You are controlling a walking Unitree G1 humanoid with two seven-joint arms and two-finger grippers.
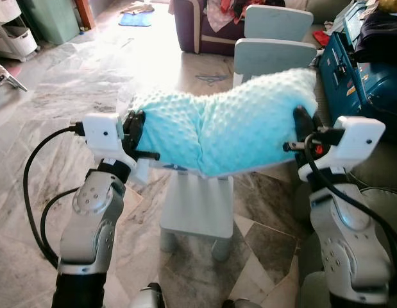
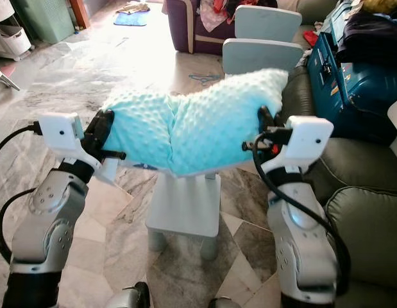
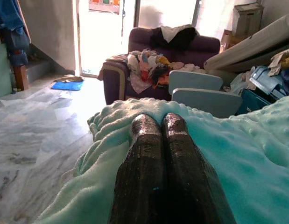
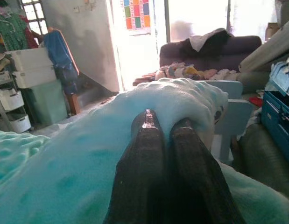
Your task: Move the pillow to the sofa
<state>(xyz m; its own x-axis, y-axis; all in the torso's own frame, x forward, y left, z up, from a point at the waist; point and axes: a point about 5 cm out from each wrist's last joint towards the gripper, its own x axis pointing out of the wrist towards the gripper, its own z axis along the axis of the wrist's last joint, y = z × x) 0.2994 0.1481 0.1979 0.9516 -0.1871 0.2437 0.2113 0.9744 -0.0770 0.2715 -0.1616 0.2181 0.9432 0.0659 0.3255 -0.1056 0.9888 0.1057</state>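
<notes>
A light turquoise dotted pillow (image 1: pixel 224 125) hangs in the air between my two arms, sagging in the middle above a small pale-blue chair (image 1: pixel 198 205). My left gripper (image 1: pixel 135 131) is shut on the pillow's left edge, and its fingers (image 3: pixel 156 140) press into the fabric. My right gripper (image 1: pixel 304 125) is shut on the pillow's right edge, its fingers (image 4: pixel 158 135) dug into the plush. A grey-green sofa (image 2: pixel 358 192) lies to my right, partly hidden by my right arm.
A second pale-blue chair (image 1: pixel 275 38) stands behind the pillow. A blue case (image 1: pixel 352 70) sits on the sofa's far end. A purple armchair (image 3: pixel 149 60) heaped with clothes stands farther back. Marble floor (image 1: pixel 50 102) spreads to the left, with white drawers (image 1: pixel 12 32) at the far left.
</notes>
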